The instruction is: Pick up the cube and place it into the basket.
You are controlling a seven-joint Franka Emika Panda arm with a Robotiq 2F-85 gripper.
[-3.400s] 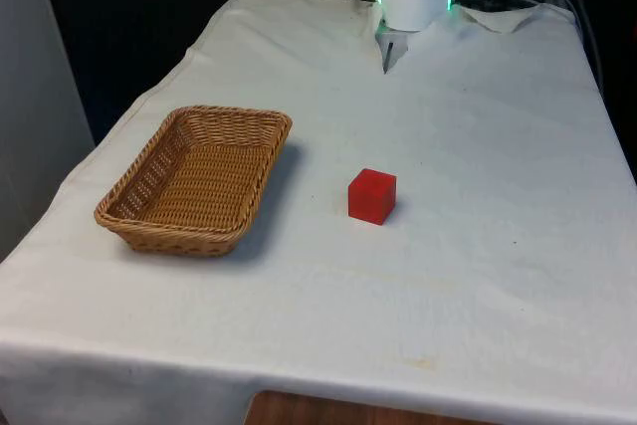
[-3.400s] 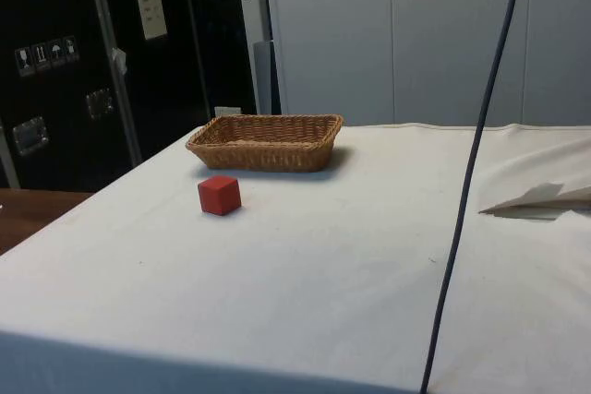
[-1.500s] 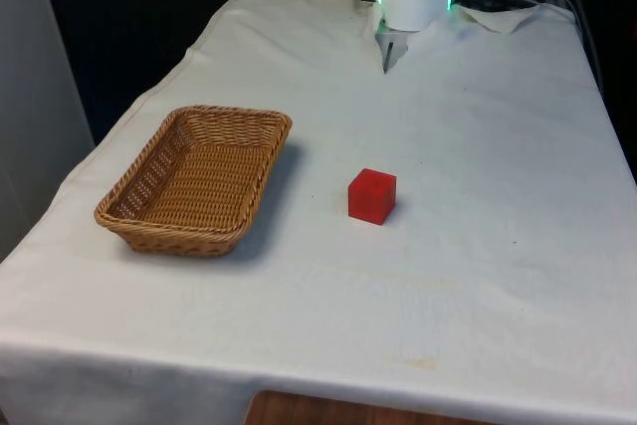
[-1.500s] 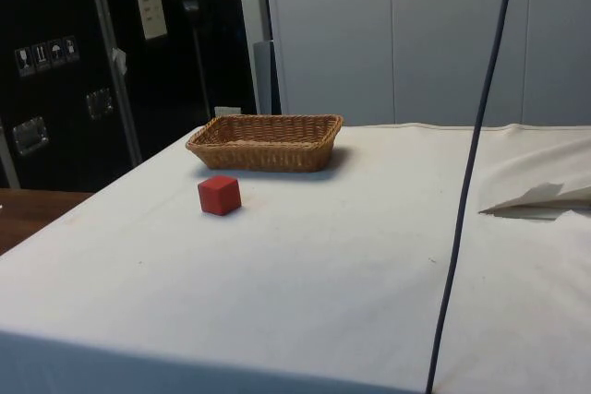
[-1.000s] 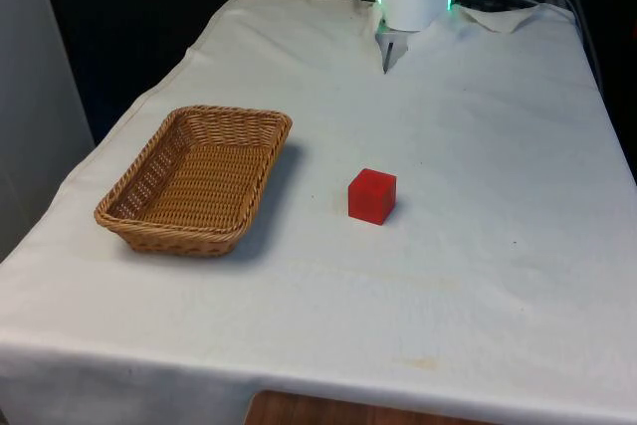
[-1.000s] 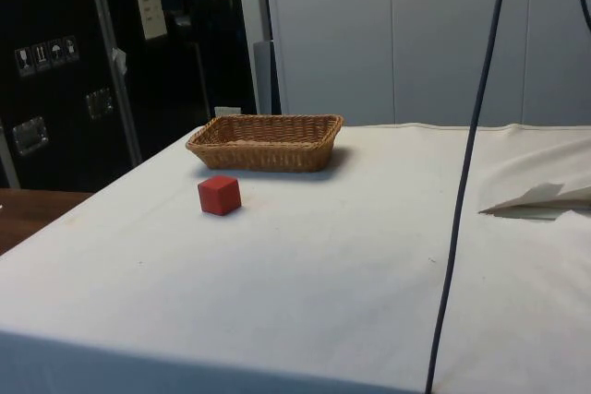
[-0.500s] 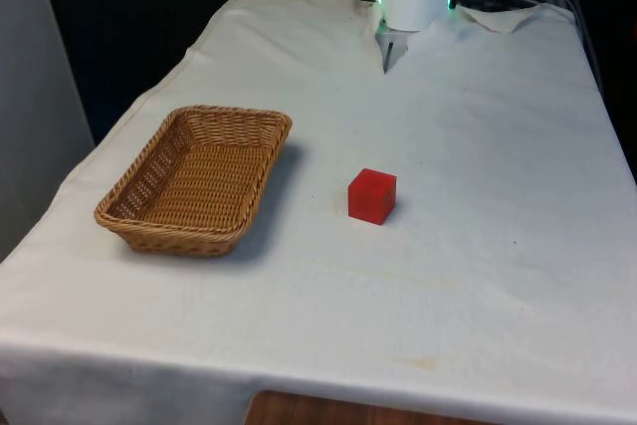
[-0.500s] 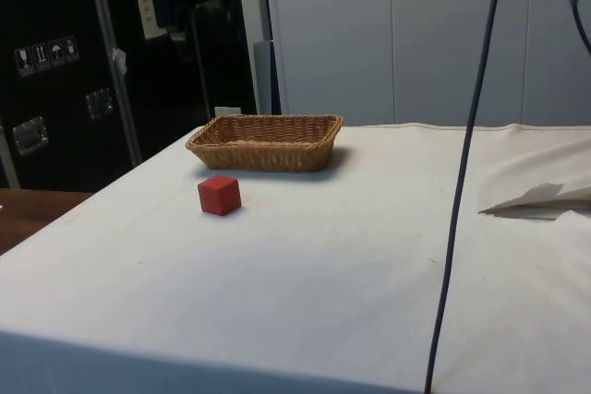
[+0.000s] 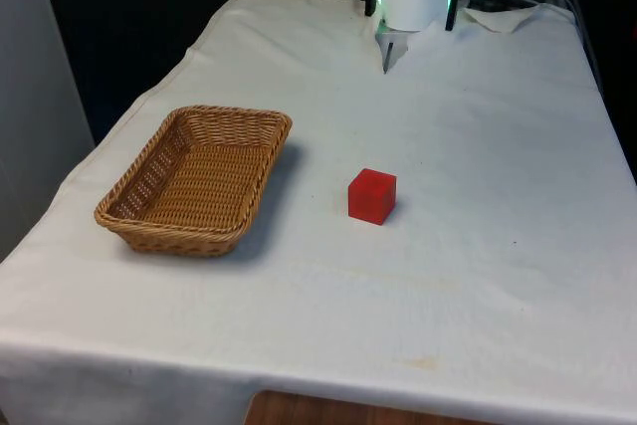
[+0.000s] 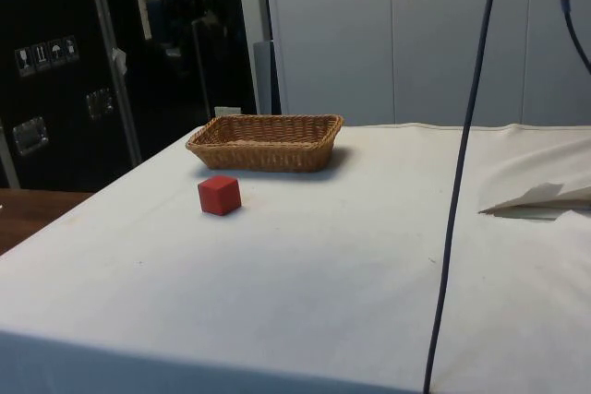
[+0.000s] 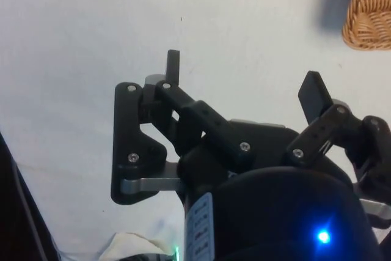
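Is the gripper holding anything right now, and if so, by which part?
Nothing is held. The gripper is open and empty; the red cube sits on the cloth beside the basket.

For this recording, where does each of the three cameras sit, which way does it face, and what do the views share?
Front view: looks across the white-clothed table; red cube to the right of the woven wicker basket; the white arm's base at the far end.
Side view: at the table's side, facing dark cabinets; cube nearer than basket.
Wrist view: above the cloth; open black gripper, basket corner.
Shared: front and side views show cube and basket, apart.
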